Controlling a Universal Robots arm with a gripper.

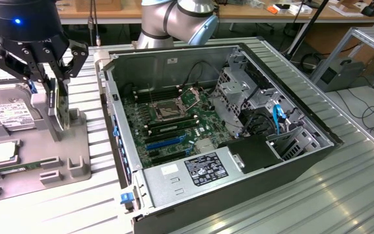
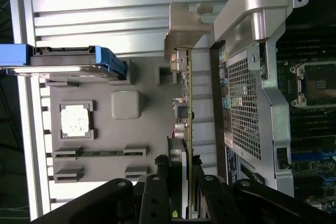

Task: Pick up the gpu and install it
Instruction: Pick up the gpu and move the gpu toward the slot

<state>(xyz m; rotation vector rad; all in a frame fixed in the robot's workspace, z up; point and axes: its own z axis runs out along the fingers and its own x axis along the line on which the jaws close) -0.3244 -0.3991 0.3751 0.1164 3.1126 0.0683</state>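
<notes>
The gpu [image 1: 58, 114] is a thin dark card standing on edge over the grey parts holder [image 1: 76, 146] at the exterior view's left. My gripper [image 1: 52, 84] comes down on it from above, its black fingers pressed on both faces of the card's top edge. In the wrist view the gpu [image 2: 187, 93] runs edge-on away from my gripper [image 2: 181, 179], green-edged, with its metal bracket at the far end. I cannot tell whether the card's lower edge still touches the holder.
An open computer case [image 1: 284, 161] lies beside the holder, its motherboard [image 1: 174, 117] with blue slots exposed. The holder also carries a hard drive [image 1: 11, 114] and a square processor chip [image 1: 2, 152]. The ribbed metal table [image 1: 317, 200] extends toward the exterior view's right.
</notes>
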